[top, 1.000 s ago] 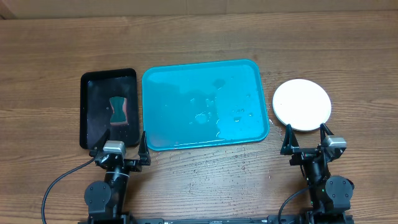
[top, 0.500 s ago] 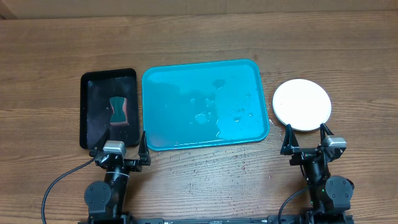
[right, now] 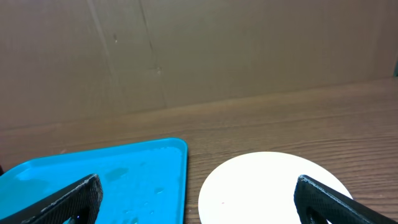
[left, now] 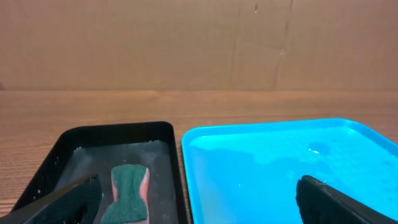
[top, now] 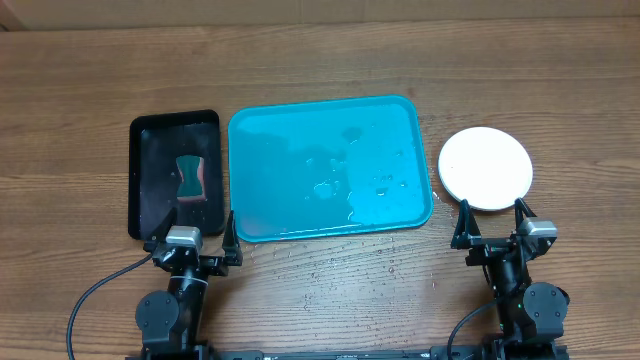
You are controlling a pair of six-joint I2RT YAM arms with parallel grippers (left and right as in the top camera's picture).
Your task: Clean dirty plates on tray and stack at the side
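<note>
The turquoise tray (top: pixel 330 168) lies at the table's middle, wet with water drops and holding no plates; it also shows in the left wrist view (left: pixel 286 168) and the right wrist view (right: pixel 112 180). A white plate (top: pixel 486 168) lies on the table right of the tray, also in the right wrist view (right: pixel 267 186); I cannot tell whether other plates lie under it. No pale yellow or pale blue plate shows. My left gripper (top: pixel 192 240) is open and empty, near the front edge by the black tray. My right gripper (top: pixel 492 225) is open and empty, just in front of the white plate.
A smaller black tray (top: pixel 175 172) lies left of the turquoise one and holds a green and pink sponge (top: pixel 189 178), also in the left wrist view (left: pixel 129 193). A brown cardboard wall stands behind the table.
</note>
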